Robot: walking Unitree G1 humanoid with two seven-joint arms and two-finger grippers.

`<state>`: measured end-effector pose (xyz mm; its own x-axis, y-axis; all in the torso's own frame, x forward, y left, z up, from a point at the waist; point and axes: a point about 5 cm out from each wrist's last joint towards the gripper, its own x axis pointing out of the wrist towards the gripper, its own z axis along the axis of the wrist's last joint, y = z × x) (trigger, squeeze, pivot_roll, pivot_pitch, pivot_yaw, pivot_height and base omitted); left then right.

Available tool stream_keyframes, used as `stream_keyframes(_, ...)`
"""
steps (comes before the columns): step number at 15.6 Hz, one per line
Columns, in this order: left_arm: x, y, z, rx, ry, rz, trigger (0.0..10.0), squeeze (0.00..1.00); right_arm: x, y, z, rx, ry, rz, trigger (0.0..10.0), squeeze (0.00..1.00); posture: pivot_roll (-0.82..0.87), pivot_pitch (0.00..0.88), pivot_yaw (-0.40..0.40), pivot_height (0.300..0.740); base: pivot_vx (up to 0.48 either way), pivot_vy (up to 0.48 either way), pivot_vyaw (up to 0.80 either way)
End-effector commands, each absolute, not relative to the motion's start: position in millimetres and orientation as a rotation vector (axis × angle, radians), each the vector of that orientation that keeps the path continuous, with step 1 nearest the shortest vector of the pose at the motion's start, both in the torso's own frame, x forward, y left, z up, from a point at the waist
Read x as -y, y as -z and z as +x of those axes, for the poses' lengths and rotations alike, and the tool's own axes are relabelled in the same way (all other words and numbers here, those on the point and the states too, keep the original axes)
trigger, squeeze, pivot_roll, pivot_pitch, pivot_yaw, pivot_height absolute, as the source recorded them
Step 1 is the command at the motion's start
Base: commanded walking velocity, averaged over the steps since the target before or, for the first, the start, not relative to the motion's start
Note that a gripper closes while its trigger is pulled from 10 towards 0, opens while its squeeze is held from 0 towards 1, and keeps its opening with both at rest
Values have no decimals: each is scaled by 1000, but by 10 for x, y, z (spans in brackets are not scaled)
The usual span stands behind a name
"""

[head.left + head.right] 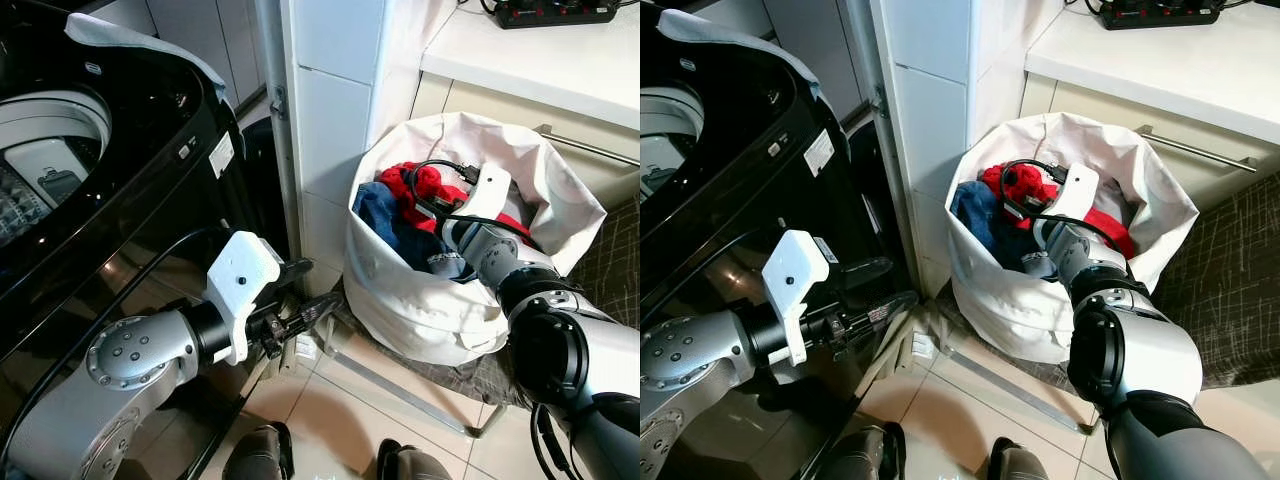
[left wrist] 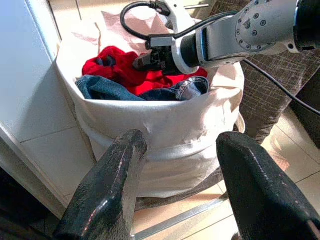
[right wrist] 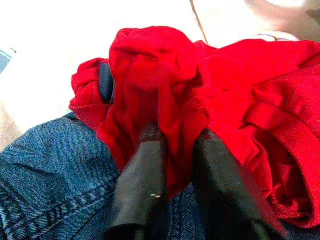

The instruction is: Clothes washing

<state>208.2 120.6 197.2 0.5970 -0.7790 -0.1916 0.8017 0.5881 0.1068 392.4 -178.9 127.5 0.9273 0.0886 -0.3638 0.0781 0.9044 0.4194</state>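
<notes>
Pale floor tiles (image 1: 330, 420) are running under the scene, and a white tiled column (image 1: 330, 120) is standing at the centre, splitting the room. To its left a black top-loading washing machine (image 1: 110, 190) is sitting with its lid raised and its drum (image 1: 45, 160) only partly showing, cut off at the left edge. To the right a white bench (image 1: 540, 60) is carrying a black power strip (image 1: 555, 12), itself cropped at the top of the frame. A grey patterned cloth (image 1: 610, 260) is lying at the far right, beside the bag.

The white laundry bag (image 1: 430, 300) is standing open on a low stand against the column, holding a red garment (image 3: 200, 90) on top of blue jeans (image 3: 50, 165).

The right end effector (image 3: 175, 150) is reaching down into the bag, its two black fingers pinched nearly together with a fold of the red garment caught between them. How deep the bag's contents go is hidden by its rim.

The left end effector (image 2: 180, 185) is hovering low at the left of the bag, near the machine's front, with its fingers spread wide and gripping nothing.

Two dark rounded shapes (image 1: 260, 455) at the near edge are cut off and hard to identify.
</notes>
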Motion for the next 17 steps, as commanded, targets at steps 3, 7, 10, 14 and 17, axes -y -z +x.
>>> stream_keyframes(3,-1190,-1964,2034,-142,943,194,10000,0,1805,-1251,3913,-393,15,454,0,0,216,166,42,740,0,0,0)
stream_keyframes(7,-1185,-1960,2030,-143,944,193,10000,0,1839,-1276,3921,-373,26,444,0,0,215,158,42,740,0,0,0)
stream_keyframes(10,-1189,-1944,2028,-142,933,195,10000,0,1902,-1299,3925,-348,57,458,0,0,212,142,40,740,0,0,0)
stream_keyframes(14,-1201,-1926,2080,-130,910,206,10000,0,1983,-1405,3957,-278,77,463,0,0,201,106,39,740,0,0,0)
stream_keyframes(17,-1254,-1897,2218,-92,837,204,10000,0,1982,-1708,4054,-138,4,472,0,0,170,35,36,740,0,0,0)
